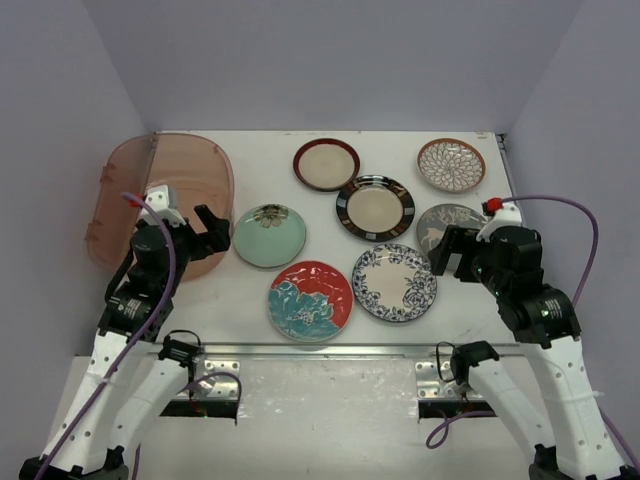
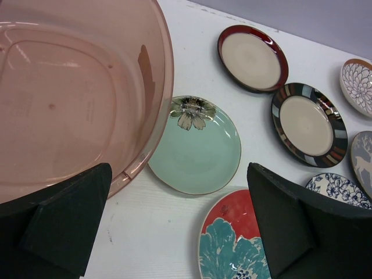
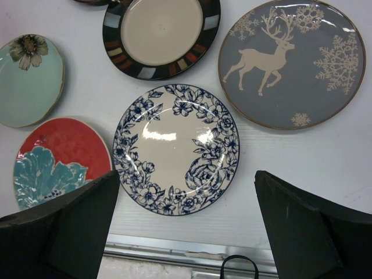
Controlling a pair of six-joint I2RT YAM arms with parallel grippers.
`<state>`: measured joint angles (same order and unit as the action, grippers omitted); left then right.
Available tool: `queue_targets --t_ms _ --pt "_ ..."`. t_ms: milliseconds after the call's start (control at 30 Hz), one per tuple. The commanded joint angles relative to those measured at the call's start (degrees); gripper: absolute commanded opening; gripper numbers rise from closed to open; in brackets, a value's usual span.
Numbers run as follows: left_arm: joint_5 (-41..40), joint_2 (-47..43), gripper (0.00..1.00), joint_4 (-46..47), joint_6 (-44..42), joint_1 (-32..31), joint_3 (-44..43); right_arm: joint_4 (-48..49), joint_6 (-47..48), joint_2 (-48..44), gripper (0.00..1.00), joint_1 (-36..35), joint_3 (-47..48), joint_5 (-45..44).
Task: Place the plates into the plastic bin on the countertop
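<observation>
Seven plates lie on the white countertop point(image 1: 250, 290): mint green point(image 1: 269, 236), red-and-teal floral point(image 1: 310, 300), blue-white floral point(image 1: 394, 282), black-rimmed cream point(image 1: 375, 208), brown-rimmed cream point(image 1: 326, 164), brown-white petal point(image 1: 451, 165) and grey deer point(image 1: 440, 218), the last partly hidden by my right arm. The pinkish plastic bin point(image 1: 190, 165) stands at the far left and shows nothing inside. My left gripper point(image 1: 192, 236) is open and empty above the bin's near right rim point(image 2: 165, 87), beside the mint plate point(image 2: 197, 148). My right gripper point(image 1: 452, 252) is open and empty above the blue-white plate point(image 3: 177, 148).
A metal rail point(image 1: 320, 350) runs along the countertop's near edge and shows in the right wrist view point(image 3: 174, 247). Lilac-grey walls point(image 1: 330, 60) close in the back and both sides. The bin sits against the left wall.
</observation>
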<state>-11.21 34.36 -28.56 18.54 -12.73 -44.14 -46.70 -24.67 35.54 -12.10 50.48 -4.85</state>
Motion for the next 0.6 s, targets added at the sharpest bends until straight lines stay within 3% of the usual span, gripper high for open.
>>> queue_targets --t_ms 0,67,267,467,567 --pt "-0.5 -0.6 1.0 2.0 0.5 -0.5 0.2 3.1 -1.9 -0.4 0.99 0.2 -1.0 -5.3" --pt "-0.4 -0.5 1.0 2.0 0.5 -0.4 0.2 4.7 -1.0 -0.8 0.99 0.2 -2.4 -3.3" --pt "0.9 0.0 1.0 2.4 0.5 -0.4 0.3 20.2 3.9 2.7 0.99 0.2 -8.2 18.3" --pt "1.3 -0.4 1.0 2.5 0.4 -0.4 0.6 39.4 3.8 25.0 0.99 -0.3 -5.2 52.5" --pt "1.2 -1.0 1.0 2.7 0.4 -0.4 0.7 35.6 10.0 40.7 0.99 -5.5 5.0 52.8"
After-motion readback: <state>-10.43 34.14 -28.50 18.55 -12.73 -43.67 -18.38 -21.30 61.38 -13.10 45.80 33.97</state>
